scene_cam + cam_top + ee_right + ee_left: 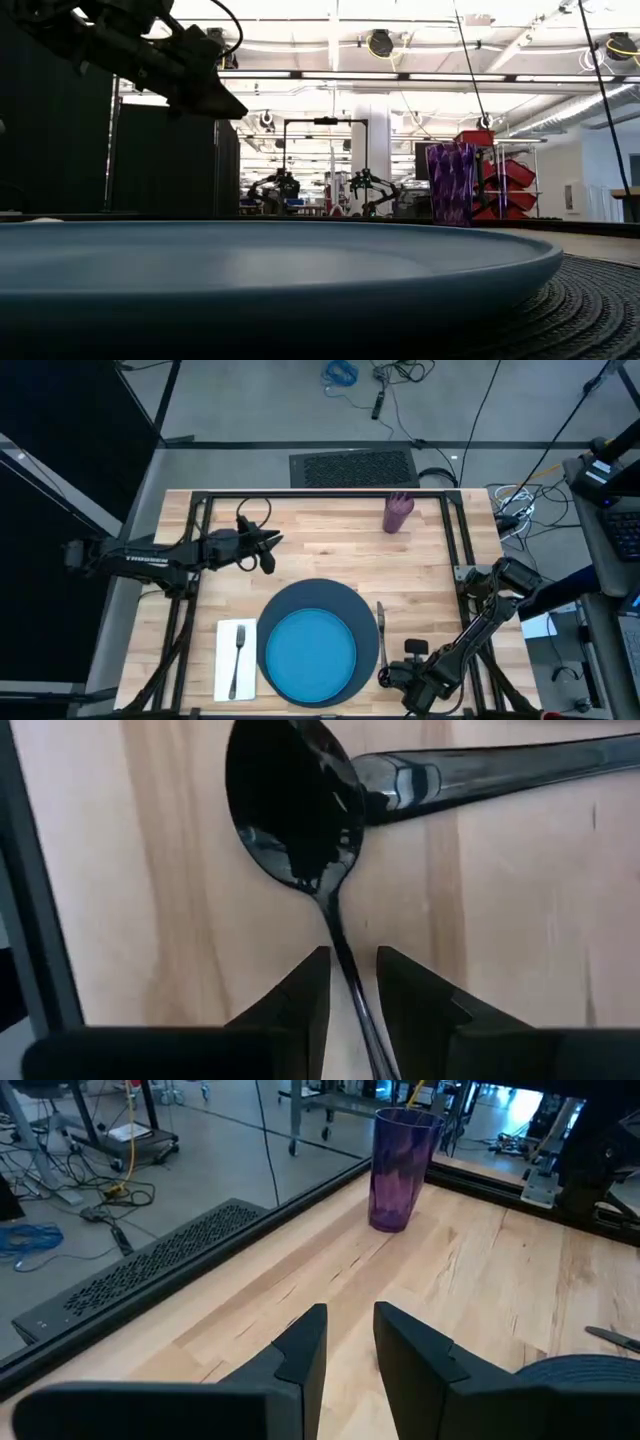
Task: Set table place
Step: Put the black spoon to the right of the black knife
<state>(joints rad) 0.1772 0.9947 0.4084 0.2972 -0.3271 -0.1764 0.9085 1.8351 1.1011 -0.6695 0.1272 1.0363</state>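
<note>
While the left gripper (272,546) is held above the bare planks of the table (330,550) toward its far left part, the right gripper (352,982) is lowered at the near right edge, just beside the charger (345,600). In the right wrist view the handle of a dark spoon (295,810) is seen running between the two fingertips (305,985), which are set close on either side of it; whether the handle is truly pinched cannot be told. The spoon's bowl lies on the wood, touching the end of a knife (480,770). In the left wrist view the left fingers (300,1350) are shown nearly together, a narrow gap between them and nothing held.

A bright blue plate (309,655) is seated on the dark charger near the front middle of the table. A white napkin (236,659) is laid just left of the charger, with a fork (238,650) on top of it. The knife is placed along the charger's right side. A purple cup (398,512) is stood upright near the far edge, right of centre, well apart from both grippers.
</note>
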